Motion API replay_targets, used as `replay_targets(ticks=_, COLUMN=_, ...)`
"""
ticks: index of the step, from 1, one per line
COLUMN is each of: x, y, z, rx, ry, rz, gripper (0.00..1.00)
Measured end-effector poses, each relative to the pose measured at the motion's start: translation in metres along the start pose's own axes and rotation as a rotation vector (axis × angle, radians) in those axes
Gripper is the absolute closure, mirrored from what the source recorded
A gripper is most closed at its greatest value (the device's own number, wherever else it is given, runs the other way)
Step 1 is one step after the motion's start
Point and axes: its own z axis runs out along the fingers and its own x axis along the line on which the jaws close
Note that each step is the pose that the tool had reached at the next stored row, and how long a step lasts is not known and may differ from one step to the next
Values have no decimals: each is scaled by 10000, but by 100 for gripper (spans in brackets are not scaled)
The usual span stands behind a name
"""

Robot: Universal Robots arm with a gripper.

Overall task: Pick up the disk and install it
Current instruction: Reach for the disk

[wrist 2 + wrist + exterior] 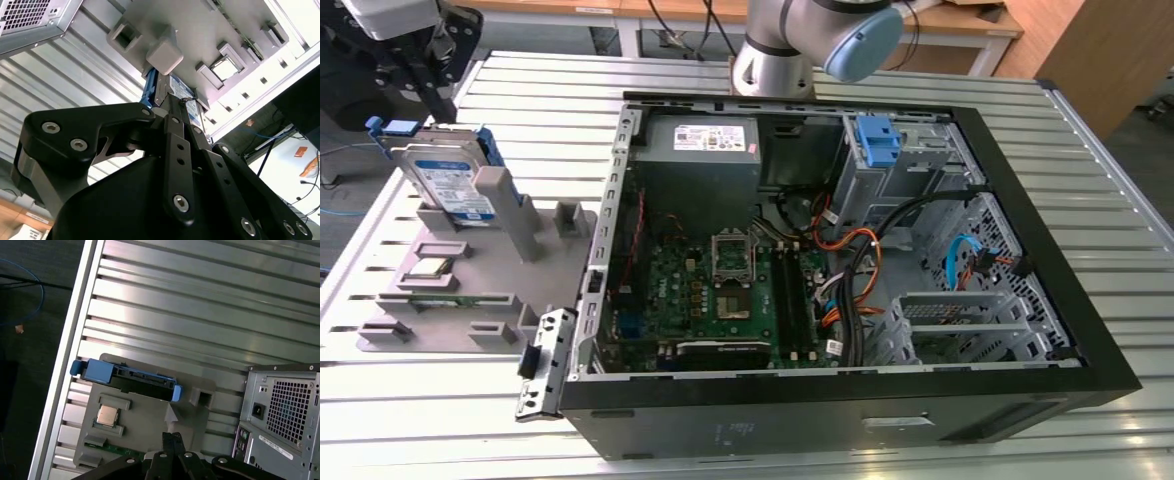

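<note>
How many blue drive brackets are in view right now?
2. One on the disk standing in the grey fixture, exterior view's left; one bare bracket in the open case's drive cage. More may hide inside.

1. I am seeing my gripper (167, 102) looking black all over.
2. The disk (454, 188) is shining silver, wearing a blue-and-white label and a blue bracket.
3. The holder tray (494, 290) is showing plain grey.
4. The table (427, 410) is gleaming silver with long stripes.
5. The computer case (854, 425) is looking black, with a green board (700, 290) and orange wires (851, 238) inside.
</note>
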Motion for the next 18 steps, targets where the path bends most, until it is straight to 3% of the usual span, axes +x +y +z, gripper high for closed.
replay_targets(ticks=6, x=0, y=0, z=1, rx=-3, ry=2, rz=-45, gripper=90)
replay_targets(ticks=18, x=0, y=0, z=11, rx=-54, ry=90, rz=-1894, gripper=90)
